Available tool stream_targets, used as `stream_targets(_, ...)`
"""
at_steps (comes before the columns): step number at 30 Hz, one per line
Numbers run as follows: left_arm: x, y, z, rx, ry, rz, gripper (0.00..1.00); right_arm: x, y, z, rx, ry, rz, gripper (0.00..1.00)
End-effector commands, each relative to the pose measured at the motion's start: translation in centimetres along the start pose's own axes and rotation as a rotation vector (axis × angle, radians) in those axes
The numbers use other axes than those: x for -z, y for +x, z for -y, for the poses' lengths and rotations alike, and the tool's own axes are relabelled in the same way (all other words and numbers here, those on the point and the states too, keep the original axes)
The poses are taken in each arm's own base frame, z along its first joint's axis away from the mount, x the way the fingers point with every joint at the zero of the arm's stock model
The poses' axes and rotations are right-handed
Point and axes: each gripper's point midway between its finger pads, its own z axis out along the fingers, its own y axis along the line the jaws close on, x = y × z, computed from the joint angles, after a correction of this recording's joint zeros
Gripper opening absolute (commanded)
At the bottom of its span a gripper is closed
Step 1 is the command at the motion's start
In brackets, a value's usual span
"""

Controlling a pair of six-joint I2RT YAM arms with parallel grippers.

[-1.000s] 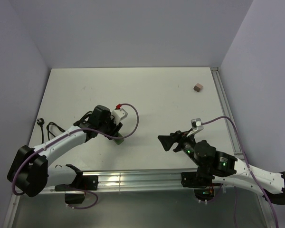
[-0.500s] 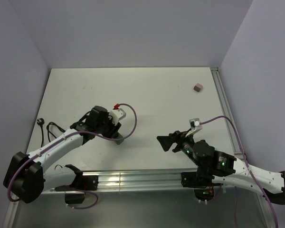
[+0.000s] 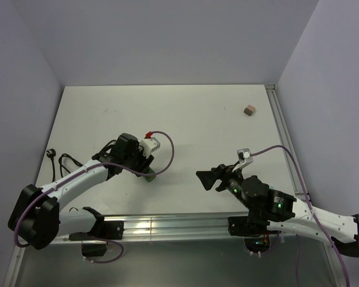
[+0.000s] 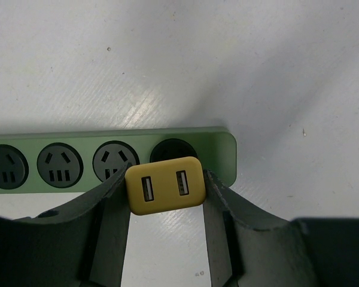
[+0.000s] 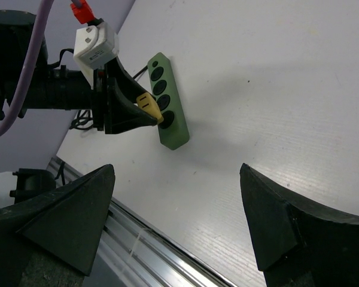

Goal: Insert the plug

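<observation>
OK, left gripper (image 4: 166,182) clamped on yellow USB plug (image 4: 165,186), sitting over the end socket (image 4: 173,148) of the green power strip (image 4: 218,152); seating unclear; right gripper (image 5: 179,209) jaws wide apart, empty.

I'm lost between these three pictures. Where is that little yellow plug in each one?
Top external: not seen, hidden under the left gripper, left of centre.
Left wrist: the yellow plug sits mid-picture, clamped in that gripper.
Right wrist: the plug is upper left, small, at the gripper's tip.
Shared landmark: the green power strip, with the plug at its end socket.
</observation>
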Motion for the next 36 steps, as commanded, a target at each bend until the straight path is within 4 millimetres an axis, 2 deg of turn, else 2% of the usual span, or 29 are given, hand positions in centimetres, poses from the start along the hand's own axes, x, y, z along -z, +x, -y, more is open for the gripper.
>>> stream_targets(1, -0.3, -1.4, 0.1, -0.016, 0.017, 0.055, 0.0, -0.2, -0.5, -0.8, -0.023, -0.022, 0.022, 0.92)
stream_targets(10, -0.8, -1.3, 0.7, -0.012, 0.055, 0.049, 0.0, -0.2, -0.3, -0.6, -0.029, -0.019, 0.021, 0.92)
stream_targets(21, -1.0, 1.0, 0.7, 0.018, 0.036, -0.023, 0.0, -0.1, -0.3, -0.4, -0.033, -0.018, 0.022, 0.91)
stream_targets(27, -0.7, 0.8, 0.8, 0.021, 0.035, 0.0, 0.0, -0.1, -0.1, -0.3, -0.031, -0.016, 0.016, 0.91)
stream_targets(31, 0.1, -1.0, 1.3, -0.001, 0.065, 0.08, 0.0, -0.1, 0.1, -0.1, -0.029, -0.011, 0.015, 0.91)
stream_targets(36, 3.0, -5.4, -0.1, -0.027, -0.022, 0.252, 0.0, -0.3, 0.4, -0.2, -0.013, 0.002, -0.005, 0.93)
